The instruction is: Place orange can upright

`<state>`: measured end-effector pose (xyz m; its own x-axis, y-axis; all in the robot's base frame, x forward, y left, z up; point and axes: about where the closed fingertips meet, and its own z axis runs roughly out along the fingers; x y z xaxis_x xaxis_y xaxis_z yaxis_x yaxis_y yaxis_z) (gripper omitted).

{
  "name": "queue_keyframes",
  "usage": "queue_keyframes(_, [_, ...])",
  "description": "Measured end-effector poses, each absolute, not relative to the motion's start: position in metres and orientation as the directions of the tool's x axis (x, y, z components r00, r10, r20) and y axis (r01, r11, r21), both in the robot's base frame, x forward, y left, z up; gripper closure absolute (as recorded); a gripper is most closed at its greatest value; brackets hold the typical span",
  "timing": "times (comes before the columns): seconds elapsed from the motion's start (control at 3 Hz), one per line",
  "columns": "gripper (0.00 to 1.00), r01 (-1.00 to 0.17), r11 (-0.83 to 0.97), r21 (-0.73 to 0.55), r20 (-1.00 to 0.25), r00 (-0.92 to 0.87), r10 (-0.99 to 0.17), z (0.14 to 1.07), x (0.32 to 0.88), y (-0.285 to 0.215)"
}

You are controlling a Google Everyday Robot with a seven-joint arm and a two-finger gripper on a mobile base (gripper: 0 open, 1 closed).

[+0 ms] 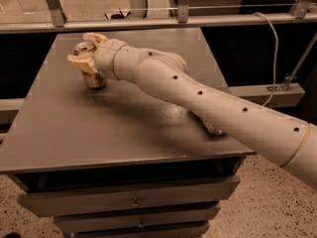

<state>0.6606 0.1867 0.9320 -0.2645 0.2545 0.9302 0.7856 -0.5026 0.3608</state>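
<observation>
Orange can [93, 76] upright on table [99, 133], far-left corner, loose betw. opening jaws, top showing.

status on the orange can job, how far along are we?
Looks done: the orange can stands upright on the grey table, near its far left corner. In hand: the pincer is around the can's upper part; it is opening, not gripping. Left: release if needed and draw the arm clear without tipping the can.
</observation>
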Motion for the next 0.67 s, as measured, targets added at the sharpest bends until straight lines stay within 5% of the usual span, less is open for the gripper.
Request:
queue_keyframes(0.33, [0.13, 0.791, -0.502, 0.350, 0.934, -0.253, 0.253, 0.9251, 0.6622, 0.1819])
queue_keyframes(0.67, [0.00, 0.788, -0.514, 0.339, 0.937, -0.237, 0.256, 0.9242, 0.6626, 0.1771])
